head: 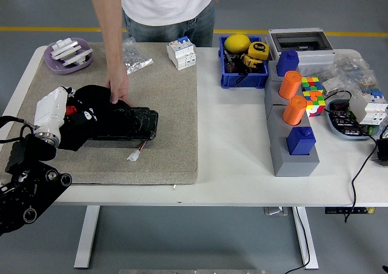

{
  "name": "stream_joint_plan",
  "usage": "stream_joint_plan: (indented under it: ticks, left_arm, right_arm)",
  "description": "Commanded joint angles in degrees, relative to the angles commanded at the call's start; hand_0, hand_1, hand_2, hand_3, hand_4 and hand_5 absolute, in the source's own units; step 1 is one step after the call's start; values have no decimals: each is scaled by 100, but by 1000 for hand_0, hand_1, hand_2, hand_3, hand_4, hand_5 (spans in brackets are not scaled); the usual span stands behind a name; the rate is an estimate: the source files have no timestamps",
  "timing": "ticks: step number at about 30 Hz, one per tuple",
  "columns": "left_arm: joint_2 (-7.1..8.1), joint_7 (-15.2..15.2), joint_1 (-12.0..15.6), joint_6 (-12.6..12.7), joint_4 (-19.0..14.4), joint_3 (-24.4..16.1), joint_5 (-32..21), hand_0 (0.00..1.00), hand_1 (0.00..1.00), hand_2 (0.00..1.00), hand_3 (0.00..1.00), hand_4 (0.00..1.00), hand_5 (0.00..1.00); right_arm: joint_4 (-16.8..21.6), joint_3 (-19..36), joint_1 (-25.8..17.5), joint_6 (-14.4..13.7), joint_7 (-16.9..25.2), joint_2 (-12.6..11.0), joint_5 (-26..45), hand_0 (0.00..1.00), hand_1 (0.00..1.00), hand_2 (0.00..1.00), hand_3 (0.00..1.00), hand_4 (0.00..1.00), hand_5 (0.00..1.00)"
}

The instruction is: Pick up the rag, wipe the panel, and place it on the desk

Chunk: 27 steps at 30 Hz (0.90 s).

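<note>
A black rag (90, 104) with a small red and white print lies bunched over the left end of a flat black panel (130, 123) on the grey felt mat (173, 104). My left hand (60, 109), white with a black arm, is at the mat's left side, fingers curled into the rag. A person's hand (118, 91) presses down on the rag and the panel's far edge. The panel's right half is bare, and a white connector (134, 157) on thin wires sticks out at its front.
A purple dish (68, 57) of white parts and a plastic bag (134, 57) lie at the mat's back, with a white breaker (181, 52) beside them. Further right are a blue bin (244, 65), grey blocks with orange cylinders (293, 104), a colour cube (311, 95) and cables.
</note>
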Motion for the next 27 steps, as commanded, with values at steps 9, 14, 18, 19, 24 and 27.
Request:
stream_joint_plan:
  ticks: [9, 14, 18, 19, 24, 27]
  left_arm:
    - [125, -3, 93, 48, 89, -275, 67, 271, 174, 435, 409, 274, 2]
    - [147, -4, 98, 59, 126, -334, 57, 270, 176, 436, 409, 275, 2]
    - [112, -5, 83, 53, 96, -254, 30, 270, 176, 436, 409, 275, 2]
    - [98, -1, 77, 48, 64, -203, 24, 270, 176, 436, 409, 275, 2]
    - [6, 20, 39, 45, -73, 54, 21, 270, 177, 436, 410, 276, 2]
    - [-46, 44, 10, 34, -160, 213, 26, 270, 178, 436, 410, 276, 2]
  right_arm:
    - [0, 6, 8, 2, -3, 7, 7, 708, 547, 643, 638, 998, 571]
    - [4, -7, 13, 2, -1, 5, 14, 708, 547, 643, 638, 998, 572]
    - [4, 4, 11, 1, -6, 3, 4, 708, 547, 643, 638, 998, 572]
    - [3, 14, 13, -1, -9, 3, -6, 708, 547, 643, 638, 998, 572]
    - [3, 0, 19, 0, -1, 4, 2, 708, 547, 643, 639, 998, 573]
    - [3, 17, 13, -1, -9, -1, -18, 706, 548, 643, 638, 998, 574]
